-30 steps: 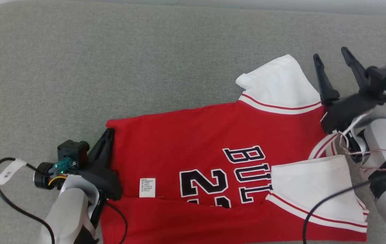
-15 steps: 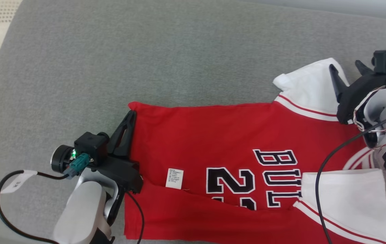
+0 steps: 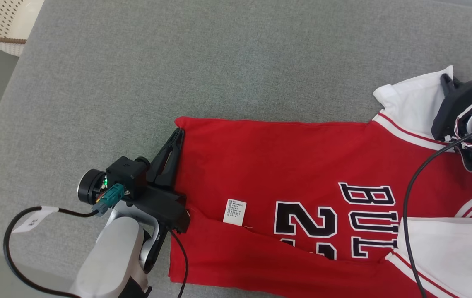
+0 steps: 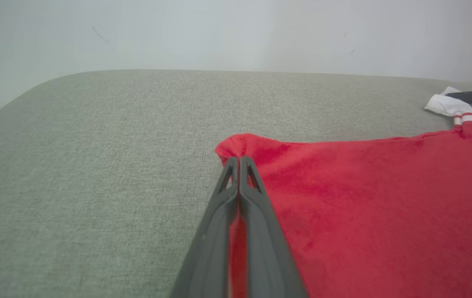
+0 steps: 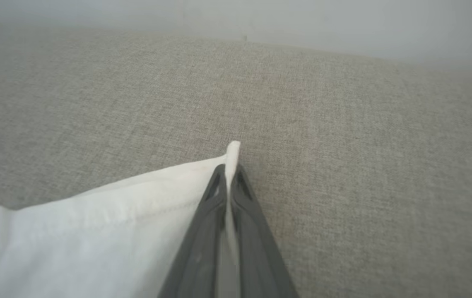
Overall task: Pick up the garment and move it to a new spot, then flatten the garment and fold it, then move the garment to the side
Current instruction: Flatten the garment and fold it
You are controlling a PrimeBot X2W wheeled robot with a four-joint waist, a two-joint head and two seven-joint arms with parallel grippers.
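left gripper (image 4: 239, 160) clamped on red corner (image 4: 242, 145) of garment (image 3: 294, 165), far left. right gripper (image 5: 228, 169) clamped on white sleeve (image 5: 95, 223) edge, far right. garment on grey cushion (image 3: 157, 62).

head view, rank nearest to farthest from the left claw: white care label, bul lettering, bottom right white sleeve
From the left claw, shut on the corner of the jersey:
1. White care label, just right of it, lower in view.
2. BUL lettering, mid-chest, farther right.
3. Bottom-right white sleeve, at the far right edge.

Bright, even light casts only faint shadows; the right wrist view is hazy and soft.
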